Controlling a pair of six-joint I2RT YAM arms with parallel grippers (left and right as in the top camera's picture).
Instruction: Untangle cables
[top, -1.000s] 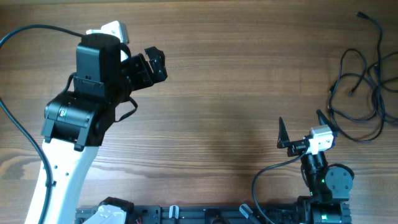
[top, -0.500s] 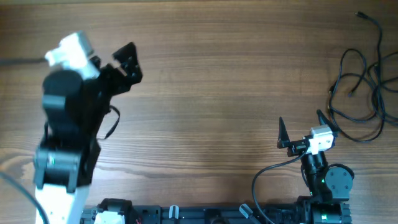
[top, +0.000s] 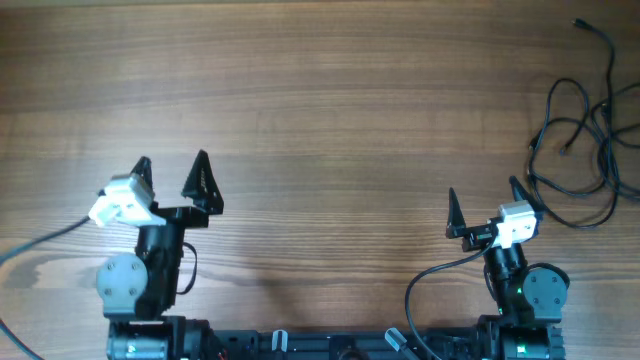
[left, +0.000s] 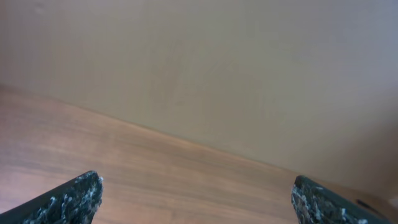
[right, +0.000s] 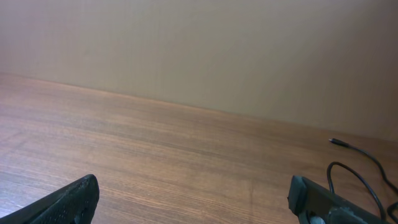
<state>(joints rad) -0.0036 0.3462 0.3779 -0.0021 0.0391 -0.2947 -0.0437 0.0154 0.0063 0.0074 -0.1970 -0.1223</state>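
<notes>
The cables (top: 585, 140) are thin black cords lying in loose tangled loops at the far right of the wooden table, with one plug end (top: 579, 23) near the top right corner. A stretch of them shows at the right edge of the right wrist view (right: 364, 167). My left gripper (top: 172, 173) is open and empty at the front left, far from the cables. My right gripper (top: 485, 203) is open and empty at the front right, just left of the nearest loop. The left wrist view shows only bare wood and the plain wall beyond it between the open fingers (left: 196, 193).
The wooden table (top: 350, 120) fills the view. The arm bases (top: 330, 345) stand along the front edge. A thicker black robot wire (top: 425, 290) curves beside the right arm, and another (top: 30, 250) runs off to the left.
My left arm has pulled back from the far left of the table to its base at the front left, gripper open. The right arm and the cables have not moved.
</notes>
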